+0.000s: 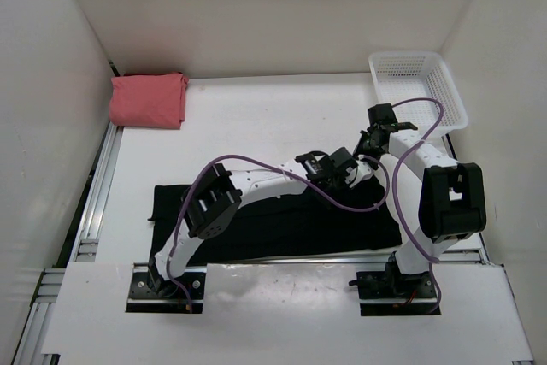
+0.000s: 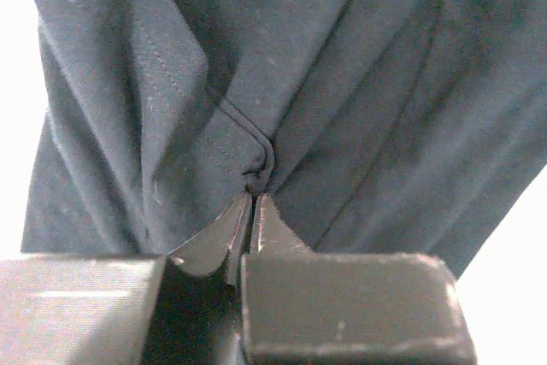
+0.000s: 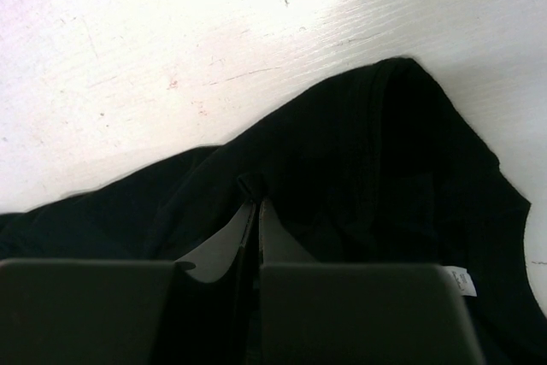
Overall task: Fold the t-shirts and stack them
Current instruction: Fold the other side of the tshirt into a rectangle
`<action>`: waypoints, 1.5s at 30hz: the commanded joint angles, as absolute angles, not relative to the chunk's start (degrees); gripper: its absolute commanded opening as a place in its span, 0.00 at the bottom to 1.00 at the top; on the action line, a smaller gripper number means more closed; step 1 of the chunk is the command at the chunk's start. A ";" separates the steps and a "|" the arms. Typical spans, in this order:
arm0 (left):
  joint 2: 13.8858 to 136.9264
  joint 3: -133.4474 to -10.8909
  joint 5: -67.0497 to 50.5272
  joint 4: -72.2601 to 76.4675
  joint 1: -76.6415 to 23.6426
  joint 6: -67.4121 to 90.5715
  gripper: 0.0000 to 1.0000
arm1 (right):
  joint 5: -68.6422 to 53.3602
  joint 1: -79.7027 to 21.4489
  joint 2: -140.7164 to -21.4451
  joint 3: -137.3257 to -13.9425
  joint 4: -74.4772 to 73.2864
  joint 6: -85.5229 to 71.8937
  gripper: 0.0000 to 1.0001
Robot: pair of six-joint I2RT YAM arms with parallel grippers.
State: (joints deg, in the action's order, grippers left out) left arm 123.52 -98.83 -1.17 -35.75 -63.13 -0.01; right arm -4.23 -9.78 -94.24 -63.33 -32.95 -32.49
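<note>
My left hand was clamped tight on a small pinch of the black t-shirt, the seam of a hem bunched right at my fingertips and the cloth fanning away from them in loose folds. Just to the right of it and a little farther out, my right hand was likewise pressed together on the shirt, gripping a nub of fabric at its curved far edge, with the bare white surface starting just past my fingertips. Behind both hands, toward my bases, the rest of the black shirt lay flat in a long narrow strip on the surface, so I judged its fold had only begun: both hands held the edge, but the shirt had only been folded lengthwise so far. Far off to the left of my left hand, in the back corner, the pink t-shirt sat already folded into a neat square, which I took for the start of the stack. Beyond my right hand, at the far right, stood the white mesh basket, and I could see nothing in it. I could see only those two shirts; what remained, as I judged it, was folding the black one the rest of the way and carrying it across onto the pink.
</note>
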 commanded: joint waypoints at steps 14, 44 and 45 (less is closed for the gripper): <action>111.53 -92.72 -4.13 -37.18 -63.37 0.00 0.10 | -1.14 -11.43 -84.11 -59.33 -39.28 -29.79 0.00; 102.03 -75.59 -18.71 -44.73 -64.95 0.00 0.10 | -4.30 -19.42 -59.13 -34.45 -51.86 -39.03 0.00; 102.04 -75.59 -20.11 -44.74 -64.95 0.00 0.10 | -5.00 -19.42 -60.37 -34.45 -51.86 -39.02 0.00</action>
State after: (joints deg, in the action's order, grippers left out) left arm 103.98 -76.20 -15.42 -42.63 -64.69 0.01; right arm -3.77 -19.20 -57.74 -32.18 -49.87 -40.99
